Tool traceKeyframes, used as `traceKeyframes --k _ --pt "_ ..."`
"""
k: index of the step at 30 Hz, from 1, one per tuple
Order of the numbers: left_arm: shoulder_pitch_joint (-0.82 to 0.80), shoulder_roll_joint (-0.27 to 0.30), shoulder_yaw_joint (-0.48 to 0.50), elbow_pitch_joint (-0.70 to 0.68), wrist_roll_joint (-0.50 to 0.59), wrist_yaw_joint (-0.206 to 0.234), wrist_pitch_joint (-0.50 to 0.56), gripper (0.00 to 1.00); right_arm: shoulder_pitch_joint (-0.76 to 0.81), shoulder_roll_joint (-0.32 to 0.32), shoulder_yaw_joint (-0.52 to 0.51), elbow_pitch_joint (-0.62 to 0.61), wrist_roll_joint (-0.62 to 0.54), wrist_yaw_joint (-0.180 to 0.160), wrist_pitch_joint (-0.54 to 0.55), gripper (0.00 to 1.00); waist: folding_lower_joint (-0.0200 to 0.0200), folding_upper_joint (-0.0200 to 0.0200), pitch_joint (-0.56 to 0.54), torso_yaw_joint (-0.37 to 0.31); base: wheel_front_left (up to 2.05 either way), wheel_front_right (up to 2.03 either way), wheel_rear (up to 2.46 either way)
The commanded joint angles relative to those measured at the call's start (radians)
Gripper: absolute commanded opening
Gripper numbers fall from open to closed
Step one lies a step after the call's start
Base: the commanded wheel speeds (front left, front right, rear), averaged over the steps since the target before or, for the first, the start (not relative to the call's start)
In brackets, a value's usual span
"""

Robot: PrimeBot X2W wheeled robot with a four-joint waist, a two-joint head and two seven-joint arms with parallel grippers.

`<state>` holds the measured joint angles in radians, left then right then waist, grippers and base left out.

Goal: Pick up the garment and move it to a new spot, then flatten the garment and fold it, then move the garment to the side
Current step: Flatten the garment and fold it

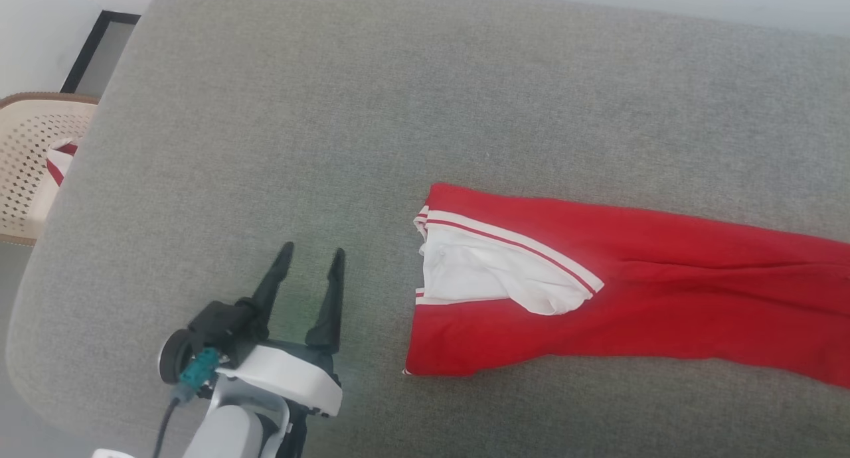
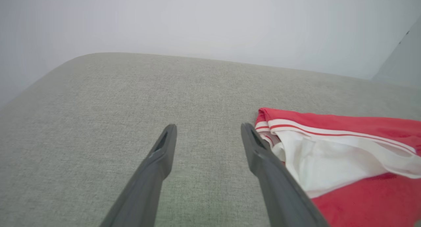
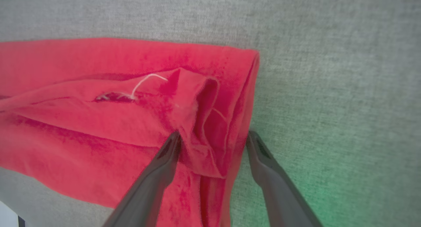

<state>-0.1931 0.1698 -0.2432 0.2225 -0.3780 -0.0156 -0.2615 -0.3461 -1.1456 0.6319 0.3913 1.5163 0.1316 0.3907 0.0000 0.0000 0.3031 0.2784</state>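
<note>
The garment (image 1: 664, 292) lies on the grey padded surface (image 1: 332, 113) as a long red band. It starts right of centre in the head view and runs off the right edge, with its white sleeve (image 1: 478, 272) tucked in at the left end so the striped trim shows on top. That narrow shape suggests the sides are already folded in and an end-to-end fold is what remains, with the move aside after that. The left gripper (image 1: 313, 251) sits at the lower left of the head view, its fingers spread wide and holding nothing. It is over bare cushion just beside the sleeve end, probably placed there to take that end. In the right wrist view, the right gripper (image 3: 213, 135) is also spread and grips nothing. One finger is over the red cloth and the other over the grey cushion just past the hem, so the rumpled end fold lies between them, well lined up for a pinch through all the layers. Thin cloth like this may let a layer slip out. At the far left edge of the head view a basket (image 1: 26, 133) holds a white cloth with a red stripe (image 1: 60, 162), well apart from the work.
</note>
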Motion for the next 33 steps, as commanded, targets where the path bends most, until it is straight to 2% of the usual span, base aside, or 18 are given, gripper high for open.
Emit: traceKeyframes --k 1,3,4,5,6,7,8,10,16,24,29,33 --pt "0.016 -0.016 0.019 -0.008 0.039 -0.01 -0.004 1.0 0.052 0.053 0.044 0.017 -0.002 -0.002 0.038 1.0 0.0 0.0 -0.001 -0.002 0.0 0.0 0.0" --pt "0.025 -0.038 0.047 -0.012 0.081 -0.026 -0.004 1.0 0.038 0.079 0.047 0.041 -0.012 -0.002 0.041 1.0 0.0 0.0 0.0 -0.002 0.0 0.0 0.0" --pt "0.027 -0.045 0.054 -0.01 0.104 -0.034 -0.004 1.0 0.028 0.094 0.048 0.056 -0.019 -0.002 0.041 0.94 0.0 0.0 0.001 -0.003 0.0 0.0 0.0" --pt "0.027 -0.055 0.062 -0.009 0.121 -0.04 -0.004 1.0 0.022 0.11 0.05 0.074 -0.022 -0.002 0.044 0.53 0.0 0.0 0.002 -0.002 0.0 0.0 0.0" --pt "0.026 -0.064 0.072 -0.009 0.131 -0.046 -0.004 1.0 0.013 0.127 0.054 0.087 -0.031 -0.003 0.05 0.33 0.0 0.0 0.004 -0.002 0.0 0.0 0.0" --pt "0.025 -0.07 0.084 -0.011 0.146 -0.049 -0.004 1.0 0.005 0.141 0.057 0.099 -0.039 -0.003 0.049 0.04 0.0 0.0 0.006 -0.002 0.0 0.0 0.0" --pt "0.024 -0.075 0.093 -0.011 0.159 -0.053 -0.004 1.0 -0.004 0.155 0.054 0.109 -0.044 -0.003 0.047 0.0 0.0 0.0 0.008 -0.002 0.0 0.0 0.0" --pt "0.026 -0.087 0.116 -0.018 0.176 -0.06 -0.004 1.0 -0.025 0.175 0.05 0.126 -0.055 -0.003 0.048 0.0 0.0 0.0 0.01 -0.008 0.0 0.0 0.0" --pt "0.048 -0.104 0.183 -0.044 0.216 -0.07 -0.004 1.0 -0.086 0.162 -0.008 0.183 -0.076 -0.008 -0.002 0.0 0.0 0.0 0.019 -0.053 0.0 0.0 0.0" --pt "0.026 -0.114 0.22 -0.108 0.263 -0.08 -0.004 1.0 -0.124 0.06 -0.105 0.257 -0.086 -0.002 -0.072 0.0 0.0 0.0 0.052 -0.126 0.0 0.0 0.0" --pt "0.009 -0.117 0.23 -0.149 0.283 -0.086 -0.004 1.0 -0.147 -0.011 -0.165 0.353 -0.068 -0.002 -0.101 0.0 0.0 0.0 0.067 -0.152 0.0 0.0 0.0" --pt "0.004 -0.118 0.231 -0.161 0.298 -0.091 -0.004 1.0 -0.161 -0.019 -0.197 0.404 -0.047 -0.002 -0.104 0.0 0.0 0.0 0.065 -0.159 0.0 0.0 0.0"
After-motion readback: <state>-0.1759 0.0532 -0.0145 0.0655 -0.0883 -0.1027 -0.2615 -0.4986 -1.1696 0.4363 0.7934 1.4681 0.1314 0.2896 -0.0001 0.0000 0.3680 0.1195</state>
